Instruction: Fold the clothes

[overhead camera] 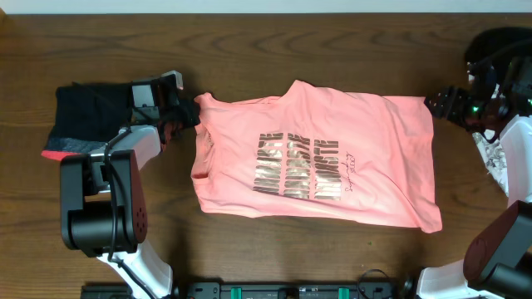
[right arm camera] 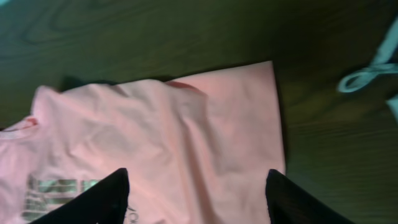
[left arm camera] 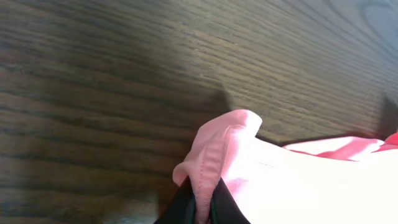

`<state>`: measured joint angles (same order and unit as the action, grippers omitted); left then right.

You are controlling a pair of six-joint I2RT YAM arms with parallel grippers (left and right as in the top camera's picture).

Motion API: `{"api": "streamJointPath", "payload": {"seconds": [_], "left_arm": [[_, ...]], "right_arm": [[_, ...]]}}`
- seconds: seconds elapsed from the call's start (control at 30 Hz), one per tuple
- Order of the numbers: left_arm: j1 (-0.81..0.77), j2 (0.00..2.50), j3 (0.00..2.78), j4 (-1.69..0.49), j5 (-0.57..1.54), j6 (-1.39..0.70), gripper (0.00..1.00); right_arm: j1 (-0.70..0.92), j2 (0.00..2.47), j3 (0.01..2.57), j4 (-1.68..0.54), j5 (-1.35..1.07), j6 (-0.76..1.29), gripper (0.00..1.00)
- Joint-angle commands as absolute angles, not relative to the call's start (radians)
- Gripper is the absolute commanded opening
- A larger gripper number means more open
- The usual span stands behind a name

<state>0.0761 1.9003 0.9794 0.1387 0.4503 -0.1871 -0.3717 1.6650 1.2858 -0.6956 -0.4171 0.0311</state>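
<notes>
Of the clothes, a salmon-pink shirt (overhead camera: 316, 154) with a metallic print lies spread flat across the middle of the table. At its upper left corner, my left gripper (overhead camera: 187, 112) is shut on the hem. The left wrist view shows a pink fold (left arm camera: 217, 155) pinched between the two dark fingers of the gripper (left arm camera: 202, 211). My right gripper (overhead camera: 434, 103) sits at the shirt's upper right corner. In the right wrist view that gripper (right arm camera: 196, 174) stands open, its fingers wide apart over the pink cloth (right arm camera: 155, 124), holding nothing.
A black garment (overhead camera: 83, 112) with a red-grey band lies at the far left, behind the left arm. A white garment with grey print (overhead camera: 499, 158) lies at the right edge, and a strip of it (right arm camera: 367, 71) shows beside the shirt. Bare wood surrounds the shirt.
</notes>
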Motion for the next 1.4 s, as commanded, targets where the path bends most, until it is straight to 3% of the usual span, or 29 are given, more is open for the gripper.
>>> {"api": "streamJointPath", "payload": {"seconds": [0.0,0.13,0.5,1.1,1.37], "left_arm": [[0.080,1.902,0.988,0.136,0.476,-0.181,0.06],[0.080,1.894,0.988,0.133,0.487,-0.198,0.06],[0.080,1.887,0.988,0.088,0.486,-0.226,0.06],[0.080,1.887,0.988,0.089,0.485,-0.226,0.06],[0.080,1.887,0.988,0.095,0.486,-0.226,0.06]], "right_arm": [[-0.380,1.670,1.301,-0.682,-0.356,0.067,0.59],[-0.395,1.733,1.301,-0.642,-0.390,0.084,0.50],[-0.422,1.967,1.301,-0.446,-0.499,0.043,0.62],[-0.424,2.177,1.301,-0.265,-0.647,0.093,0.61],[-0.421,2.179,1.302,-0.224,-0.683,0.131,0.54]]}}
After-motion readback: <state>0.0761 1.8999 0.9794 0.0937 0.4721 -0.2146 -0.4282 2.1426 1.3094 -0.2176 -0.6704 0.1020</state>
